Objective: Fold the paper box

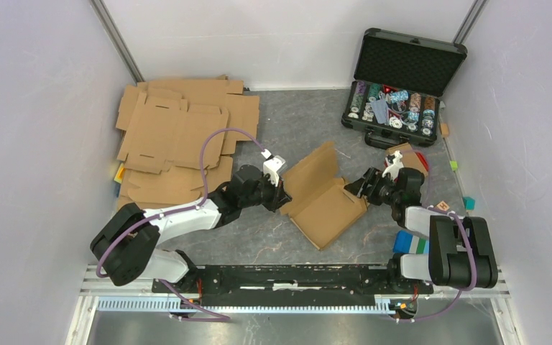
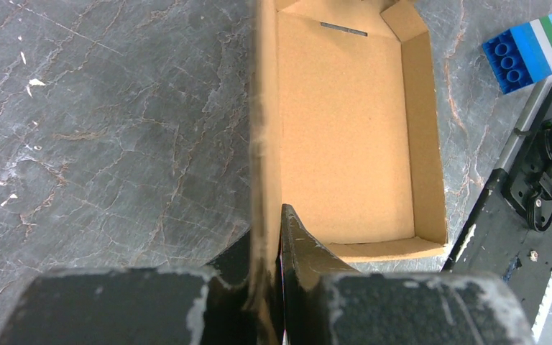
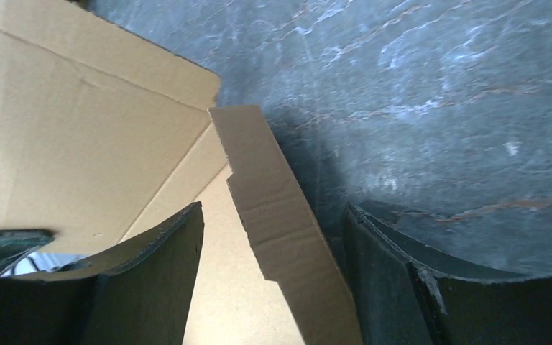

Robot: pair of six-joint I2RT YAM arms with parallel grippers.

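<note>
The paper box (image 1: 327,201) lies half formed in the middle of the table, a shallow brown tray with its lid flap (image 1: 309,172) raised at the back. My left gripper (image 1: 282,194) is shut on the left edge of the box's raised lid flap. In the left wrist view that flap (image 2: 266,144) runs up between the black fingers (image 2: 302,248), and the tray's floor (image 2: 345,129) lies to the right. My right gripper (image 1: 356,188) stands open at the box's right end. In the right wrist view a side flap (image 3: 280,208) stands between its spread fingers (image 3: 165,259), close to the right one.
A pile of flat cardboard blanks (image 1: 180,136) covers the back left. An open black case of poker chips (image 1: 399,93) stands at the back right. A blue, white and green block (image 1: 411,243) lies by the right arm's base, with small coloured blocks (image 1: 468,203) along the right wall.
</note>
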